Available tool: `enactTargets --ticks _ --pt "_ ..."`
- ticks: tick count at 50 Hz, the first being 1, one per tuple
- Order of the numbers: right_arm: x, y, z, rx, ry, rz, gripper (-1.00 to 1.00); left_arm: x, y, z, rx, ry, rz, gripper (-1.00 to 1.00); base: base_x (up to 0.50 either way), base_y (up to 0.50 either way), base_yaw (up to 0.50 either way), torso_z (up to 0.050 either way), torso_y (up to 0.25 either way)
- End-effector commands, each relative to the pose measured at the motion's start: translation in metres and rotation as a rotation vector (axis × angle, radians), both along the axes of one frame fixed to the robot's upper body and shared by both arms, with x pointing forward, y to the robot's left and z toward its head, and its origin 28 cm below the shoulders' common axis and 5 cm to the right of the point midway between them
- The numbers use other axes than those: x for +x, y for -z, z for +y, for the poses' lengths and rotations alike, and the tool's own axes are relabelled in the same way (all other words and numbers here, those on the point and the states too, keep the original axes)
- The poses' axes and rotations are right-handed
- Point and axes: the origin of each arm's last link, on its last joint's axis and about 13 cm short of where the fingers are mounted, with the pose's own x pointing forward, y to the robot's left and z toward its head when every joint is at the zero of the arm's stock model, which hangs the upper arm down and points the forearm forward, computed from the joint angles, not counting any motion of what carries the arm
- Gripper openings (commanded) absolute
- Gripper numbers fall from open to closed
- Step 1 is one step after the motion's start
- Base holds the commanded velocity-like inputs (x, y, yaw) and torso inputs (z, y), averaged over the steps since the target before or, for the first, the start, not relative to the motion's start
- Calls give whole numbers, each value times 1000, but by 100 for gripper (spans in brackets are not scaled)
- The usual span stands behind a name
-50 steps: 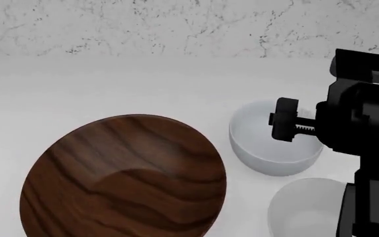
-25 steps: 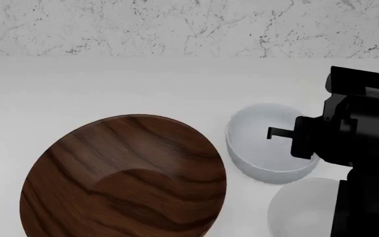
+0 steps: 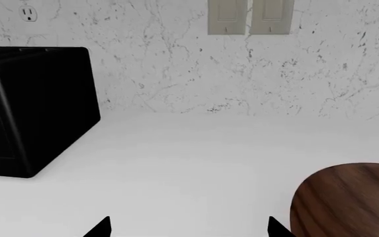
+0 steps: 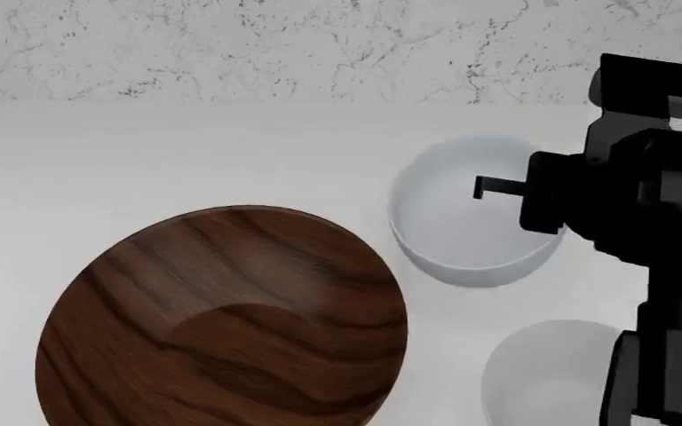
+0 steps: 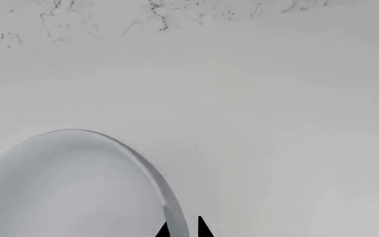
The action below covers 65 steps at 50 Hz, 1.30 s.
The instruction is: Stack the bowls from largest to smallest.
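One pincer working: right pincer (image 5: 181, 228) pinching rim of mid-sized white bowl (image 4: 465, 217), centre-right of head frame, seemingly lifted off surface (image 4: 199, 151). Left pincer (image 3: 186, 228) spread, idling. Dark-brown bowl (image 4: 223, 319) sitting lower left; smaller white bowl (image 4: 549, 373) lower right. Advice: carrying level, centring over brown bowl, lowering gently before releasing.

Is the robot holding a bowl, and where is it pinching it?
Yes. The right hand is pinching the deep white bowl by its rim. The left hand is open and holds nothing.
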Motion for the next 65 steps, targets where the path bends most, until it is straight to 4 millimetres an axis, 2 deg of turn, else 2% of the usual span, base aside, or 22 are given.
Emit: enactTargets --ticks 1,5,10,13,16,21,28,39,48,65 --pt "-24 -41 18 78 -96 -146 -100 -3 -1 2 -27 4 -19 100 0 0 0 0 0" --pt "-36 -53 30 83 -156 -188 -100 -3 -1 2 -27 2 -19 100 0 0 0 0 0" --pt "-43 -65 48 101 -238 -228 -100 -2 0 1 -24 4 -17 100 0 0 0 0 0" --pt "-54 -68 66 95 -324 -233 -100 -2 -1 2 -24 1 -18 100 0 0 0 0 0" --pt "-62 -71 74 104 -365 -236 -100 -2 0 3 -25 1 -18 100 0 0 0 0 0" --pt "-79 -69 89 118 -455 -223 -100 -3 -1 3 -27 -2 -20 100 0 0 0 0 0" --pt "-94 -50 107 127 -550 -177 -100 -3 -1 3 -24 -1 -21 100 0 0 0 0 1" --pt "-100 -25 117 152 -602 -109 -100 -3 -2 4 -26 -4 -23 100 0 0 0 0 0" --pt "-106 -16 119 148 -616 -87 -100 -3 -2 3 -26 -2 -24 100 0 0 0 0 0" --pt "-94 -8 121 140 -568 -89 -100 -4 -3 4 -26 -1 -24 100 0 0 0 0 1"
